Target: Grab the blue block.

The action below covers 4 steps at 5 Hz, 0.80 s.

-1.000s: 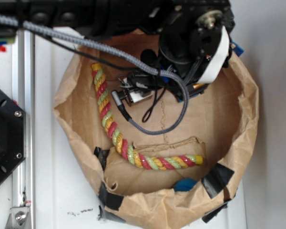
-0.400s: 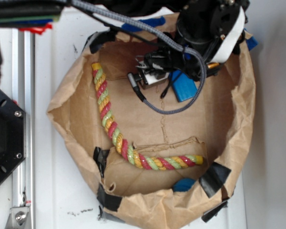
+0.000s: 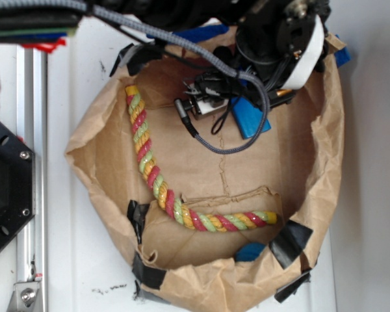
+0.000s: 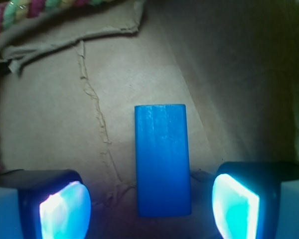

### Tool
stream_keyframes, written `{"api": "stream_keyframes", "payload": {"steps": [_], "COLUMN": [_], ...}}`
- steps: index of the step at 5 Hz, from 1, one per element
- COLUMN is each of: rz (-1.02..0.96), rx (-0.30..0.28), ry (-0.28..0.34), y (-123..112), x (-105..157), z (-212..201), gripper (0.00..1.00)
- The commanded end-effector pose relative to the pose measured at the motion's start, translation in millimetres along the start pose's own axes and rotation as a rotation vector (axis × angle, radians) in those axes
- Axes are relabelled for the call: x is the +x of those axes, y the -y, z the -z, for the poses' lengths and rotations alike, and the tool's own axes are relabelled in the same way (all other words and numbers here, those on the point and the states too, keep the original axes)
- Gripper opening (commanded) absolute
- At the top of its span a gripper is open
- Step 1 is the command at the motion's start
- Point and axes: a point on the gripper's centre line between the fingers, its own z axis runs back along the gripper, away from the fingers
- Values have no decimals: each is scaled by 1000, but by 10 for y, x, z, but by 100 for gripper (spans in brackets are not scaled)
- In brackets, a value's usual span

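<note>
Between my spread fingertips, the blue block (image 4: 163, 160) lies flat on the brown paper (image 4: 139, 69) floor, touching neither pad. My gripper (image 4: 149, 206) stands wide apart. Farther off, the striped rope (image 3: 157, 179) curves along the paper.

In the exterior view the arm (image 3: 279, 39) and its grey cable (image 3: 247, 123) cover the claw partly, along with the upper end of the blue block (image 3: 250, 120) beneath it. Far below the claw, a small blue lump (image 3: 250, 251) is half hidden behind the paper bag's rim (image 3: 201, 273). In the wrist view the bottom edge cuts off both fingers (image 4: 65, 209), and the striped rope (image 4: 20, 10) is cropped and blurred at the top left corner.
</note>
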Motion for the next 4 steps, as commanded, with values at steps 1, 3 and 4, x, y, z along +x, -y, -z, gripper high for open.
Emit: {"api": "stream_keyframes", "payload": {"steps": [1, 3, 4], "rz": [-1, 37, 42], "rx": [124, 169, 203], "ry": [22, 24, 10], "y": [-19, 37, 23], "x": [141, 277, 288], "z": [-151, -53, -35], "gripper": [100, 100, 100]}}
